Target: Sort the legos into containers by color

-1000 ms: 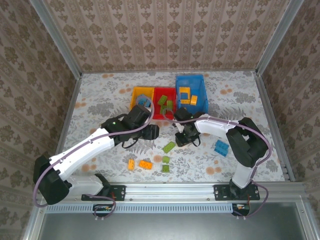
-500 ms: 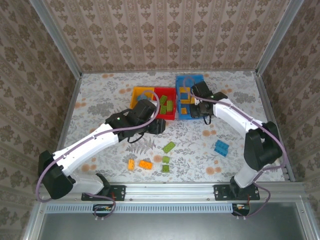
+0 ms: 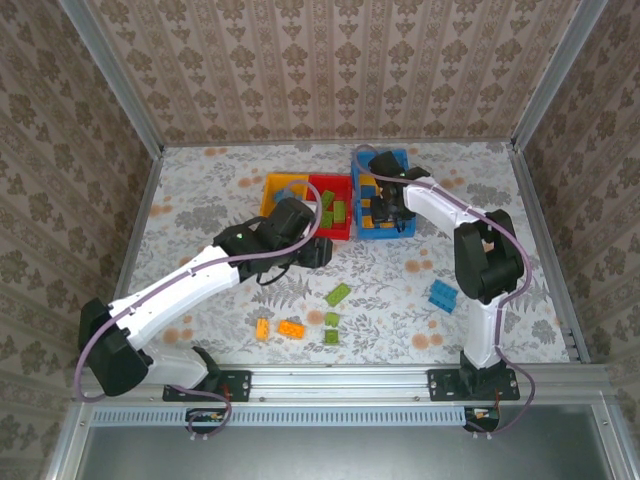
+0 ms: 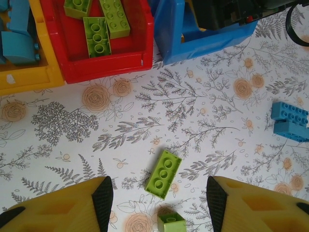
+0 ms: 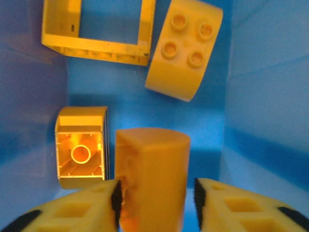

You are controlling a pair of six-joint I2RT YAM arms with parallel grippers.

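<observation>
Nearest the arm bases, two orange studded plastic bricks (image 3: 291, 328) lie side by side on the table (image 3: 200, 215). Two small green bricks (image 3: 331, 320) sit just right of them and a long lime-green brick (image 3: 338, 293) slightly beyond. A blue studded brick (image 3: 442, 295) sits well apart to the right, with bare surface around it and free strips along both side edges. The left gripper (image 4: 159, 193) hovers just in front of the red bin, its fingers (image 4: 103, 200) spread wide with nothing between them. Farther on, three plastic bins stand touching in a row: the small yellow-orange bin (image 3: 270, 190) holding blue bricks (image 4: 19, 46), the small red bin (image 3: 330, 232) holding green bricks (image 4: 96, 36), and the larger blue bin (image 3: 385, 233). The right gripper (image 5: 157, 193) is down inside the larger blue bin, close to its walls. An upright orange brick (image 5: 152, 169) stands between its parted fingers, one pad against it and a sliver of blue showing at the other, beside three other orange pieces (image 5: 186, 48) on the bin floor. A second earlier this gripper was low over the table's middle, near the lime-green brick. The left arm has since edged toward the red bin, and the loose bricks have not moved. The table wears a white cloth (image 3: 480, 200) printed with ferns and orange flowers, framed by aluminium rails (image 3: 340, 378) and walls of brown damask wallpaper (image 3: 330, 70).
</observation>
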